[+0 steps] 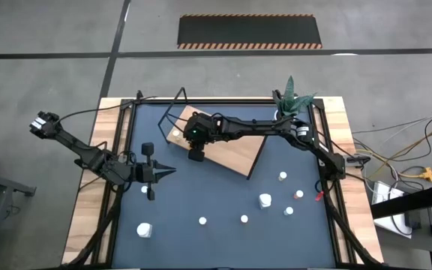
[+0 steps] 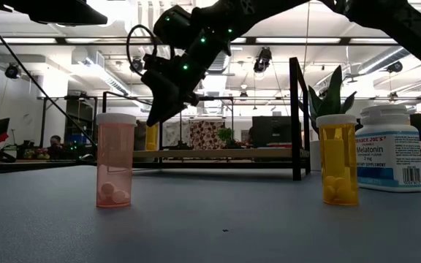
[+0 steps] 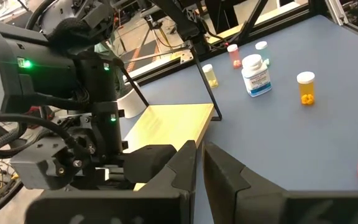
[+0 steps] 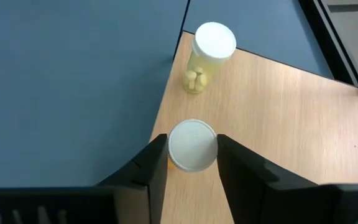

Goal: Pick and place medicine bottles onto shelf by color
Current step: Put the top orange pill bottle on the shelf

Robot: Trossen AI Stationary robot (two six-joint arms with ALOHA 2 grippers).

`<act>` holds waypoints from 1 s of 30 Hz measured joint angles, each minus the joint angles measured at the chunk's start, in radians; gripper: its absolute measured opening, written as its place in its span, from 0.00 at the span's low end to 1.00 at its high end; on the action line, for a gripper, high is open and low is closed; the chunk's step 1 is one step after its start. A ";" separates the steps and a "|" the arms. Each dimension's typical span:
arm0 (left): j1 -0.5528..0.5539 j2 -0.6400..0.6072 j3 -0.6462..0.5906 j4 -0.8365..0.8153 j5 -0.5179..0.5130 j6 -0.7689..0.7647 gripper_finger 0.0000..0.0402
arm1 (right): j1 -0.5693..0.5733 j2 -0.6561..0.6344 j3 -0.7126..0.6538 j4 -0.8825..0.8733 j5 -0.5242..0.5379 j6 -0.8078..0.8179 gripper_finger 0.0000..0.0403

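Note:
The shelf (image 1: 227,150) is a light wooden board in a black frame, at the far middle of the blue table. My right gripper (image 4: 192,158) hangs over its left corner, part open around a white-capped medicine bottle (image 4: 192,145). A yellowish bottle (image 4: 207,56) stands on the board just beyond it. Several more bottles stand on the table's near right part, among them a big white one (image 1: 265,200), an orange one (image 2: 338,159) and a pink one (image 2: 115,159). My left gripper (image 1: 163,171) waits shut at the table's left side and touches nothing. My right gripper has the bottle's white cap (image 4: 192,134) between its two fingers, one on each side. The fingers come from above, pointing down. The bottle is upright under them, with an orange edge showing below the cap. Whether its base rests on the board is hidden by the cap.
A white pot with a green plant (image 1: 291,97) stands at the far right corner. The black frame posts (image 2: 295,117) rise around the shelf. Another big white bottle (image 1: 144,229) stands near left. Bare blue tabletop (image 1: 201,187) lies between the shelf and the bottles.

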State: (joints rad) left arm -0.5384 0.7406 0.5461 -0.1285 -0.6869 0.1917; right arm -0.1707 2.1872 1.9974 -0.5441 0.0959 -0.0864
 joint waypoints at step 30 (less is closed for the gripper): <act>0.000 -0.002 0.000 0.000 -0.002 0.001 0.03 | 0.008 -0.093 0.116 -0.254 0.001 -0.071 0.34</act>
State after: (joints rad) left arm -0.5384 0.7387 0.5461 -0.1286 -0.6888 0.1925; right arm -0.1631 2.0944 2.1129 -0.7979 0.0970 -0.1572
